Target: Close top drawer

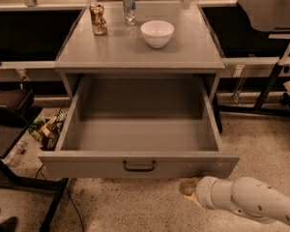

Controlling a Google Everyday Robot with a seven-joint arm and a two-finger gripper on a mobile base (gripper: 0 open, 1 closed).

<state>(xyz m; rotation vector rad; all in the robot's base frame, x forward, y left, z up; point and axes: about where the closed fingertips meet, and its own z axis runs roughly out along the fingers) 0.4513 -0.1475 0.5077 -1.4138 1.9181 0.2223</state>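
The top drawer [87, 167] is a big, smooth grey box. It sticks far out of the grey desk [130, 52], toward the camera. Its long side runs left to right. The tan claw [188, 187] on the round white arm [251, 202] sits just below the front's right part. Whether the claw is spread or pressed together cannot be told.

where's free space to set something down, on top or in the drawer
The floor of the open top drawer is bare between its walls. On the cabinet top, the front half, ahead of the bowl, is free; the back is crowded by the two cans. The gripper sits low by the drawer's front right corner.
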